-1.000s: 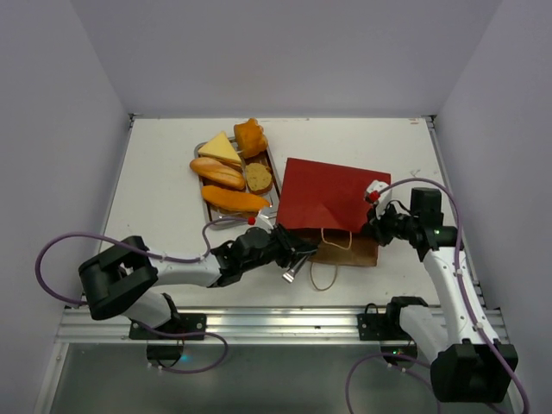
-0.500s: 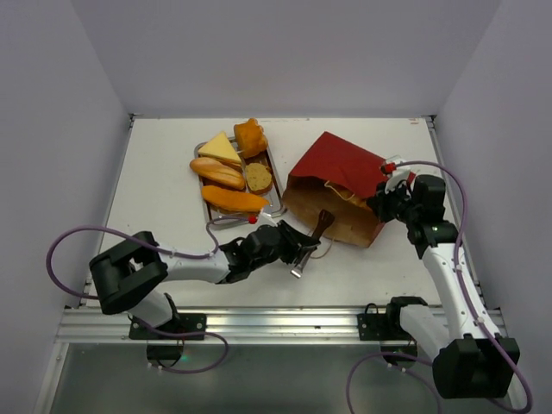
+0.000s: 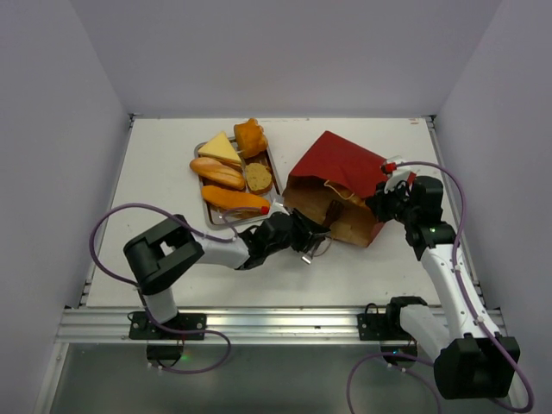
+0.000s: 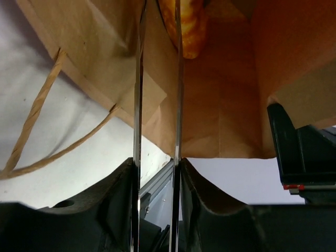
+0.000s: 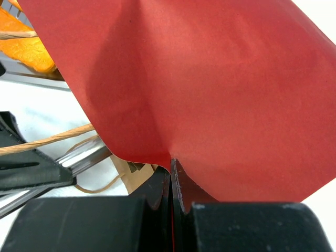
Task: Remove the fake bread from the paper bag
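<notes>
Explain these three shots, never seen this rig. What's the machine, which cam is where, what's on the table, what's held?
Two robot arms stand at the near edge of a table. One picture looks down from above; the others come from a camera on each wrist. A silver tray carries four toy breads and a yellow cheese wedge, next to a red paper bag on its side. The right pincer is shut on the bag's edge, holding its mouth up. The left pincer, jaws slightly apart and empty, points into the mouth, where its camera shows another bread piece.
</notes>
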You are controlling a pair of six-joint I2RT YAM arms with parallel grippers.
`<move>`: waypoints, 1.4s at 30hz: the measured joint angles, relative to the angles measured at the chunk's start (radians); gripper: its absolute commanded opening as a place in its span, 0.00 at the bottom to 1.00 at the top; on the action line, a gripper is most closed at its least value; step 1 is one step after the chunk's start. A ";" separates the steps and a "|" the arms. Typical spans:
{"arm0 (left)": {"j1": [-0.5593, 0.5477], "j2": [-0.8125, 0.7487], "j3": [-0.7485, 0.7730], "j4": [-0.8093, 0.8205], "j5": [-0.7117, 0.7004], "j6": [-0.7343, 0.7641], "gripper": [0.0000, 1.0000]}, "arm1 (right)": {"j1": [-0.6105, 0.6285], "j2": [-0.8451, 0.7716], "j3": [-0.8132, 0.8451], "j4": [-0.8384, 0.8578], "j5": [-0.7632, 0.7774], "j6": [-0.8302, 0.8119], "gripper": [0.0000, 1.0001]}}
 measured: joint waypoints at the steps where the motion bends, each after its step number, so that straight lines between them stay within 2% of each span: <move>1: 0.005 0.008 0.006 0.006 0.006 0.004 0.42 | 0.000 0.000 0.000 0.000 0.000 0.000 0.00; 12: 0.046 0.117 0.092 0.051 0.079 0.022 0.47 | 0.000 0.000 -0.001 0.001 -0.001 0.001 0.00; 36: 0.075 0.228 0.230 0.030 0.149 0.007 0.49 | 0.000 0.002 -0.002 0.001 -0.009 0.000 0.00; 38: 0.079 0.241 0.248 0.023 0.154 0.002 0.45 | 0.000 0.002 -0.002 0.001 -0.010 0.000 0.00; 42: 0.085 0.262 0.272 0.011 0.160 -0.008 0.23 | 0.000 0.002 -0.002 0.001 -0.009 0.000 0.00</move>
